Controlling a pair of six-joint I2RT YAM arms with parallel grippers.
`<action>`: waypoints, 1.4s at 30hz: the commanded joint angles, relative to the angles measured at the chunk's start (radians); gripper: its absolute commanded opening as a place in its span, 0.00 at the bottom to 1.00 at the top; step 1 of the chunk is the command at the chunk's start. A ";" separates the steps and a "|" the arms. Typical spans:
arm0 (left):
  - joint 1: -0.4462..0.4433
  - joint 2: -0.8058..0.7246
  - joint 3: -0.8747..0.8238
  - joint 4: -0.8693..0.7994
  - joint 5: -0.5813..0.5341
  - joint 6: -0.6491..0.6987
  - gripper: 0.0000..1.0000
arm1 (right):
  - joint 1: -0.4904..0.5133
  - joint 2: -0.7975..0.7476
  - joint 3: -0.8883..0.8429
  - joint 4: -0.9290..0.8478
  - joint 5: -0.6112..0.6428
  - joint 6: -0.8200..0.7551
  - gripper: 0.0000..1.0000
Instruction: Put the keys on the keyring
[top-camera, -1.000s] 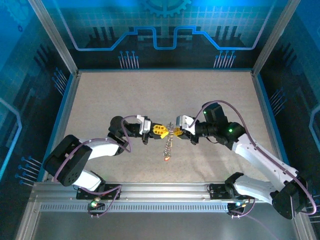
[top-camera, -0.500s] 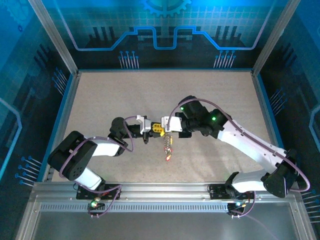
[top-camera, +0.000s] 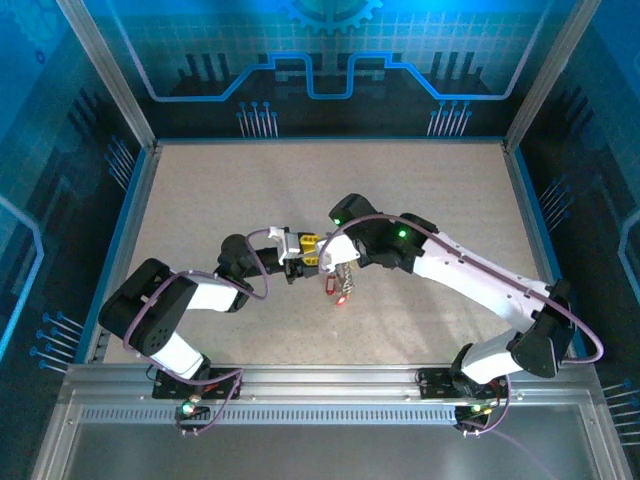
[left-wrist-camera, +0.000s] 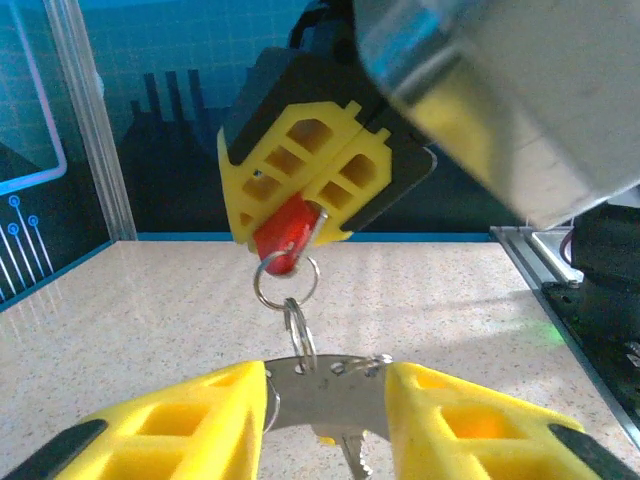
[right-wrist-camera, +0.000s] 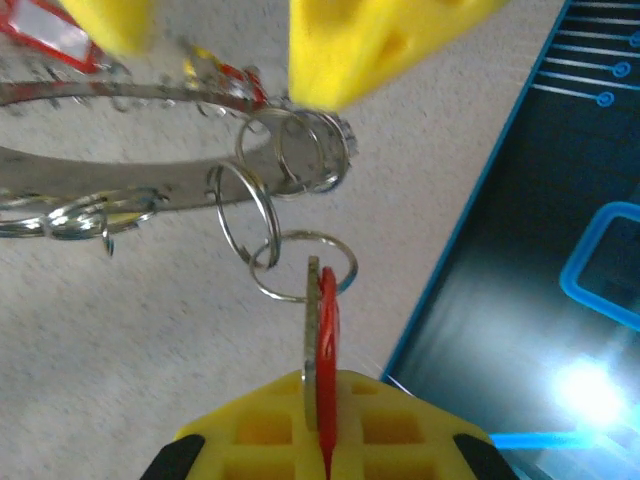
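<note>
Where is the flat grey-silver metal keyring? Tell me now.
In the left wrist view the keyring sits at bottom centre, between the left gripper's yellow fingers, linked by small wire rings to the red-headed key just above it.

White arms (top-camera: 480, 283), purple cables (top-camera: 596, 338), green lights (top-camera: 401, 233)

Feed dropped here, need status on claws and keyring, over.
Left claw opening around keyring. Right claw shut on red key, linked to keyring. No obstruction seen.
</note>
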 joint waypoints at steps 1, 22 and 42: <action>0.024 -0.012 -0.021 0.018 -0.020 -0.008 0.40 | 0.012 0.022 0.065 0.046 0.179 -0.124 0.00; 0.223 -0.060 -0.201 0.017 -0.532 -0.302 0.99 | -0.068 0.093 0.150 0.085 0.406 -0.456 0.00; 0.353 -0.334 -0.273 -0.153 -0.775 -0.247 0.99 | 0.200 0.332 0.520 -0.383 0.207 0.085 0.00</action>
